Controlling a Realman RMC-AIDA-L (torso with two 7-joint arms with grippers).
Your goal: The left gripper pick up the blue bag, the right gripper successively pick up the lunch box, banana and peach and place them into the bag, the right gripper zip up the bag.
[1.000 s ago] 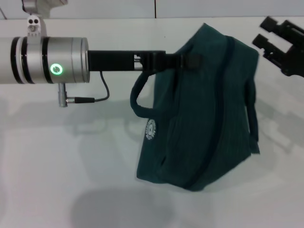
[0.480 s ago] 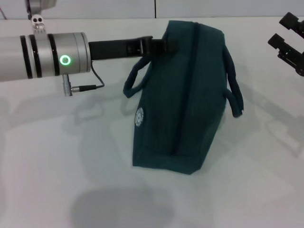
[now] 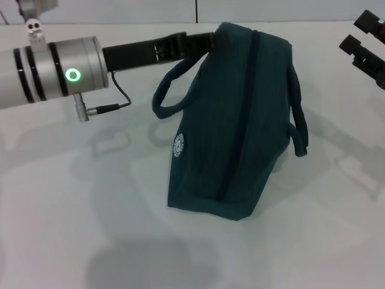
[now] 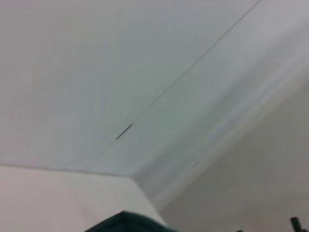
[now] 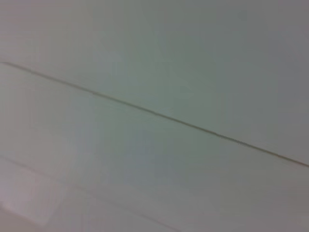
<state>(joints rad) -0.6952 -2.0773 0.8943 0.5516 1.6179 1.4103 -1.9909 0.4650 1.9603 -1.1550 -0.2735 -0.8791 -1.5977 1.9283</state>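
Note:
The blue bag (image 3: 231, 120) is dark teal with a round white logo and two loop handles. It stands tilted at my left gripper (image 3: 212, 41), which is opening at its top edge at the back middle of the head view. A dark zip line runs down the bag's middle and looks closed. A sliver of the bag shows in the left wrist view (image 4: 128, 223). My right gripper (image 3: 361, 33) is open and empty at the far right, apart from the bag. The lunch box, banana and peach are out of view.
The white table (image 3: 78, 198) spreads under the bag, with my own shadow near the front. The table's back edge and a wall run behind. The right wrist view shows only a pale surface with a seam.
The bag has swung left and up with my left arm and stands more upright. My right gripper has opened wider at the right edge, away from the bag.

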